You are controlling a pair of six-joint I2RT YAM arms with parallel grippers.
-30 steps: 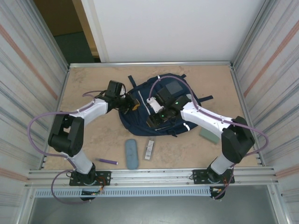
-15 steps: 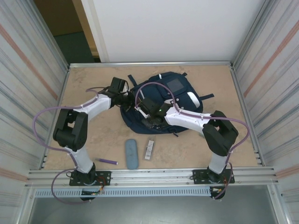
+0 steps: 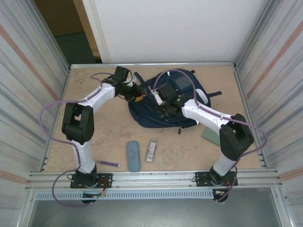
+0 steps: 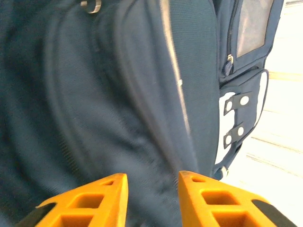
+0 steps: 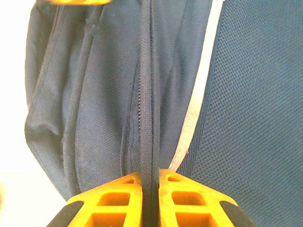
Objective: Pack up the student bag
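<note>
Lying on the worktop [image 3: 109, 137], toward the back, the bag [image 3: 147, 117] is pinched at a zip seam [image 5: 147, 94] by the right jaws, likely for tautness; the left jaws are spread beside it.

Overhead downward view — wrist views close on student bag [image 3: 151, 116]

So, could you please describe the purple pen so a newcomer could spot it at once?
Start at the backpack mid-table, then come to the near edge. The pen lies by the left arm's base, left of the blue-grey case. It is the only short, straight purple thing there.
</note>
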